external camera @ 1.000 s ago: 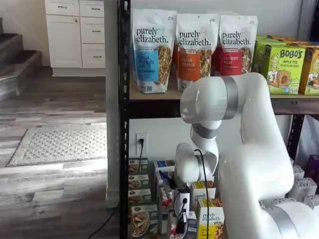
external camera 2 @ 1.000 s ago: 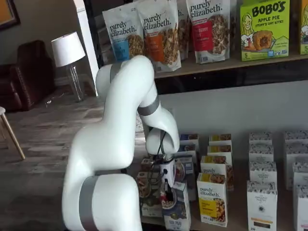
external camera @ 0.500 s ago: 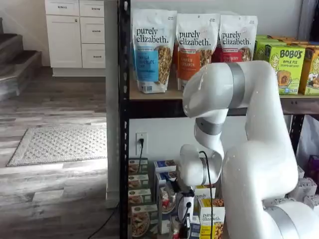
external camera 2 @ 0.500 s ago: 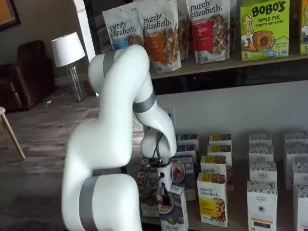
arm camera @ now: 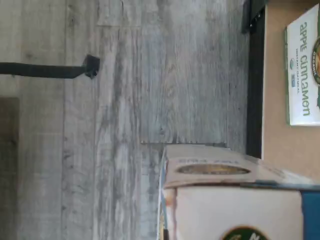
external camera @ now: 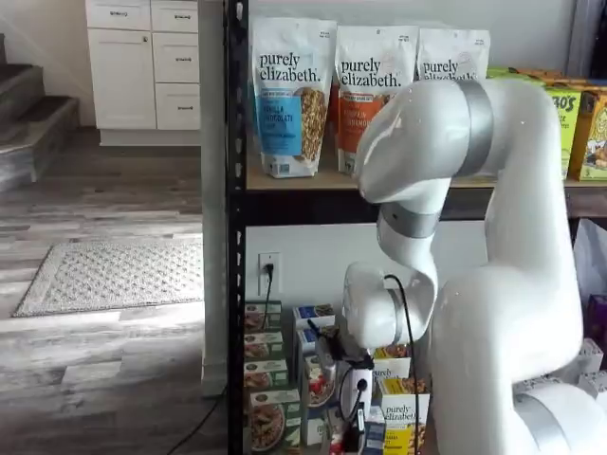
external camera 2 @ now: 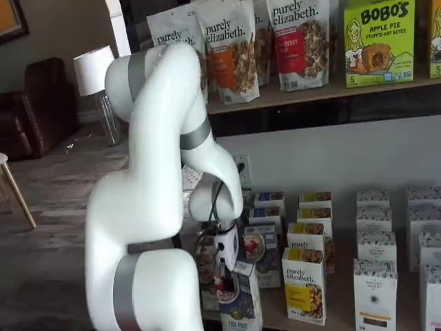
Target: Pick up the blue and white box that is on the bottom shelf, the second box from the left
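Observation:
The blue and white box (external camera 2: 242, 307) leans out past the front of the bottom shelf (external camera 2: 275, 319), its white top toward the arm; a sliver of it also shows in a shelf view (external camera: 372, 438). My gripper (external camera 2: 224, 279) is shut on its upper part, black fingers and cable against the box. The gripper also shows in a shelf view (external camera: 353, 422), low in front of the box rows. In the wrist view the box's top flap and white-and-blue front (arm camera: 225, 200) fill the near corner, over the floor just outside the black front rail (arm camera: 255, 85).
A yellow "purely elizabeth" box (external camera 2: 304, 286) stands right of the held box. Green-fronted cereal boxes (external camera: 270, 417) stand to its left, by the black post (external camera: 236, 237). White boxes (external camera 2: 375, 289) stand further right. An "apple cinnamon" box (arm camera: 302, 70) sits on the tan board.
The arm's elbow has risen and swung back. The gripper has drawn the blue and white box outward from its row, and the box now leans more.

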Motion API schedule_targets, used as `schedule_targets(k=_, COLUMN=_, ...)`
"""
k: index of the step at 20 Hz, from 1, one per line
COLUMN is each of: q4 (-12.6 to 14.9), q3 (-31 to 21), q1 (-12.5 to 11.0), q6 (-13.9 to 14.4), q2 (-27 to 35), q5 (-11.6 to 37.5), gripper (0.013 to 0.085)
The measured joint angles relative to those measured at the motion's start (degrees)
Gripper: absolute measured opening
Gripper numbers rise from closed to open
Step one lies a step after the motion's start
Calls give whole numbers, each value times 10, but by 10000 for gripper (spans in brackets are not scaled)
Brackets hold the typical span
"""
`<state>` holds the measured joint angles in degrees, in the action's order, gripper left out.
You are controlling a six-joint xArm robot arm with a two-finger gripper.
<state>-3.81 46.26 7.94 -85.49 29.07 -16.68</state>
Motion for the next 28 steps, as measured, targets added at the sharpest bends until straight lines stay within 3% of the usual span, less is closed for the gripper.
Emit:
schedule_targets(k=4, q4=14, q3=-33, q1=8, q6=22, q2=-47, q5=-17, gripper=490)
schedule_targets(k=14, q4=5, q3=-78, q1=15, q6=24, q2=-177, q5=-125, gripper=490)
schedule_targets(k=28, q4=10, q3=-52, q1=10, q6=32, q2=-337, q5=-304, gripper=490)
